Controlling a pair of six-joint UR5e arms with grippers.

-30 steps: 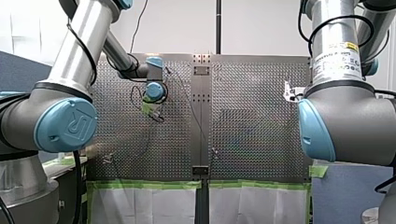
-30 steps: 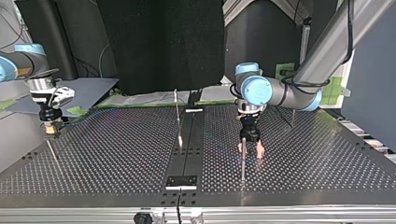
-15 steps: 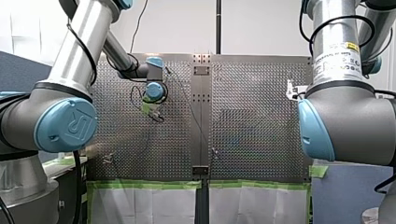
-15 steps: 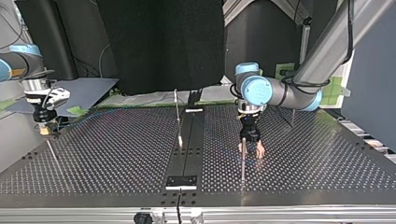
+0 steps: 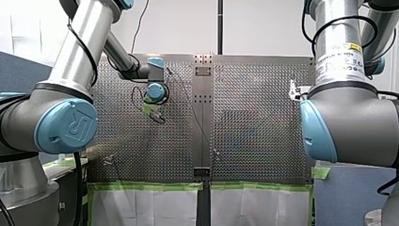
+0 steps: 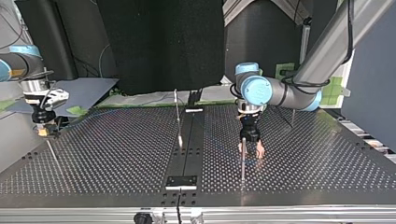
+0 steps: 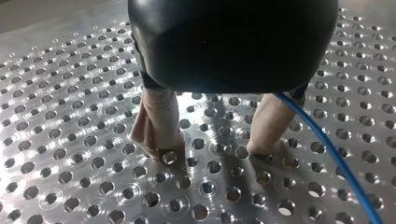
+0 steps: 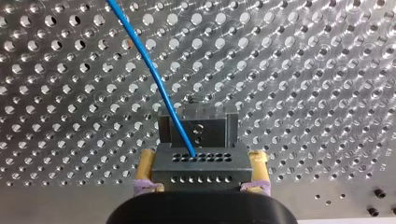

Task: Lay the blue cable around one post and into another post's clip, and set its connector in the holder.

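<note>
Between my right hand's (image 8: 202,161) yellow pads sits the grey, hole-drilled metal connector (image 8: 205,172), clamped firmly, with the blocky holder (image 8: 215,123) just ahead. The thin blue cable (image 8: 159,88) arcs away over the perforated steel bench (image 8: 303,70). My left hand (image 7: 211,149) points down at the bench, beige pads (image 7: 161,116) spread and grasping nothing, the cable beside one.
</note>
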